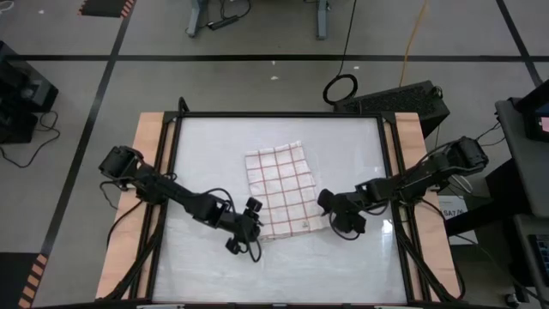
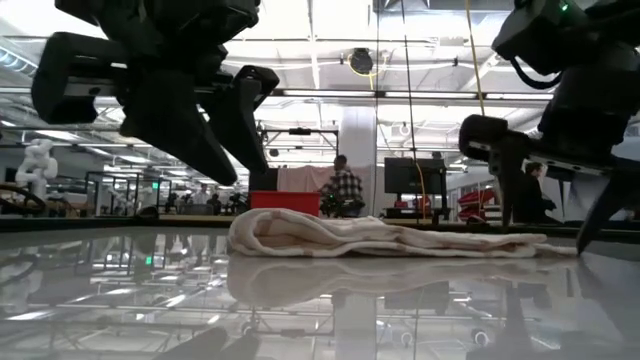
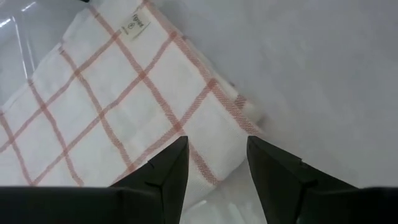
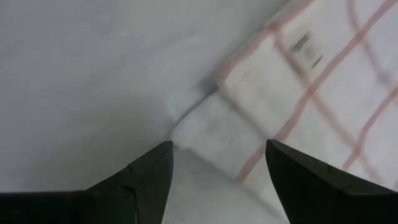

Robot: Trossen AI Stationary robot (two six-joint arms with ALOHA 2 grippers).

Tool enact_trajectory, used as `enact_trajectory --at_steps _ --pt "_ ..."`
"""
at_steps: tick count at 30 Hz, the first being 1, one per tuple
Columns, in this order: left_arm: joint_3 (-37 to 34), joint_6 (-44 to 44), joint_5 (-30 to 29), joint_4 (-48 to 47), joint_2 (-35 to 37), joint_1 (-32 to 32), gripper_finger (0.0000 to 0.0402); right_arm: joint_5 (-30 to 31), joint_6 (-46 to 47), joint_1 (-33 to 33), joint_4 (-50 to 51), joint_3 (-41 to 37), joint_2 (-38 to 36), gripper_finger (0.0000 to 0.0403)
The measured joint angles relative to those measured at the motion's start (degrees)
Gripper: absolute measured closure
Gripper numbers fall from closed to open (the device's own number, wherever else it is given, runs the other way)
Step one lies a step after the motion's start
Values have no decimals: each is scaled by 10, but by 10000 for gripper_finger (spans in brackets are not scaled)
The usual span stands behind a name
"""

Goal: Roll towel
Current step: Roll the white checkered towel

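Towel (image 1: 283,190), white with a grid of red-brown lines, lying folded flat between the two pincers near the middle of the surface (image 1: 343,146). In the low view the towel (image 2: 390,238) appears as a low, layered heap with a rounded fold at one end. A small sewn label (image 3: 137,25) shows on its upper face in the left wrist view; the same label (image 4: 303,48) shows in the right wrist view.

Left pincer (image 1: 247,223), just beside the towel's near left corner, fingers apart and clamped on nothing. In the left wrist view the two dark fingers (image 3: 168,171) stand over the towel's corner (image 3: 214,155), with cloth visible in the gap between them. The left arm reaches in from the surface's left edge, bent at the elbow and low over the top.

Right pincer (image 1: 339,215), just beside the towel's near right corner, fingers likewise apart and empty. In the right wrist view the fingers (image 4: 149,171) frame the folded corner (image 4: 211,130); contact with the cloth cannot be told. The right arm reaches in from the right edge.

Surface: glossy white top in a dark frame with wooden side strips (image 1: 147,146). Beyond it, in the low view, an open hall with a seated person (image 2: 345,190) in a checked shirt, a red box (image 2: 285,203) and a monitor (image 2: 412,180).
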State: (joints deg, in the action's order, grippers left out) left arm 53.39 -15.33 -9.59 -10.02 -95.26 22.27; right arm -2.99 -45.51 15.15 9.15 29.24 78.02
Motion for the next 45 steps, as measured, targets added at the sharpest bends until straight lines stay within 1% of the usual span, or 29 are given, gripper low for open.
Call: enact_trajectory --at_steps 4,6,10,15,20,24,27,30,34,36,41,43,45 --pt "0 0 -2 0 0 -3 233 15 -23 4 -56 -7 8 156" --pt "0 0 -2 0 0 -6 233 12 -33 3 -55 -8 9 156" --pt "0 -1 -4 1 -1 -16 234 -5 -37 3 -96 -8 25 156" --pt "0 -2 -4 10 -18 -34 234 -20 -37 3 -154 -7 70 156" --pt "0 -4 -3 14 -28 -41 234 -12 -39 3 -185 -7 84 156" --pt "0 -2 -3 22 -28 -40 234 16 -16 4 -166 -7 57 156" --pt "0 -1 4 20 -28 -40 234 20 6 7 -140 -8 22 156" --pt "0 -1 8 20 -28 -40 234 16 18 8 -75 -8 4 156" --pt "0 -1 9 20 -28 -40 234 15 13 7 -22 -8 4 156" --pt "0 -1 9 20 -28 -41 234 15 9 7 -20 -6 10 156" --pt "0 -1 9 20 -27 -42 234 12 -40 7 -25 -6 13 164" --pt "0 -1 9 18 -27 -42 233 12 -26 7 -19 -6 10 171" --pt "0 0 9 18 -27 -41 233 7 11 8 -11 -7 6 177"
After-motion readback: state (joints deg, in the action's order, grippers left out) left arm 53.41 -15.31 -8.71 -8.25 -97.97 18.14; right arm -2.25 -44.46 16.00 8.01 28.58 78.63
